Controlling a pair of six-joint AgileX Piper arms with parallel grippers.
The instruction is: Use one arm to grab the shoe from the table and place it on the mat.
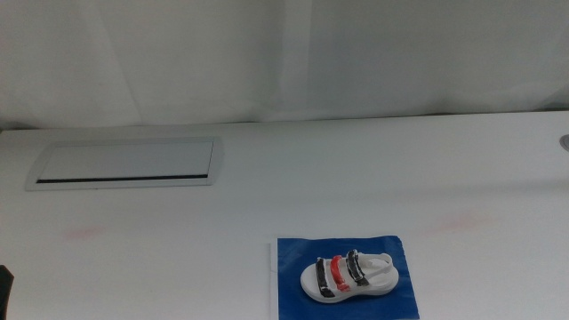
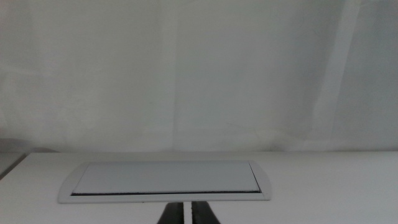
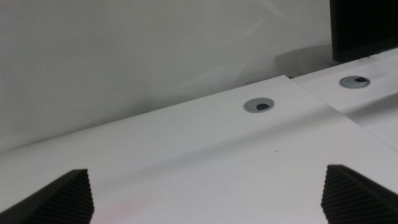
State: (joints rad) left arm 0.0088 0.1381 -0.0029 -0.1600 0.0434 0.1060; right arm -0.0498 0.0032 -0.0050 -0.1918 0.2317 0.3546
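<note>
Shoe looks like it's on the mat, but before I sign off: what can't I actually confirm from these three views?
- Mat: near edge cut off by the middle view's bottom edge.
- Shoe: small in the middle view; absent from both wrist views, so how its sole sits is unclear.
- Left gripper: only the jaw tips show.
- Right gripper: jaws wide apart, mostly cut off by the picture's edges.

The mat (image 1: pixel 347 276) runs off the middle view's bottom edge, so its near side is unseen. A dark sliver (image 1: pixel 6 289) at that view's lower left corner is perhaps part of an arm, too little to tell. The left gripper (image 2: pixel 187 213) shows only its jaw tips, nearly together. The right gripper (image 3: pixel 211 196) shows only two jaw corners, set wide apart.
</note>
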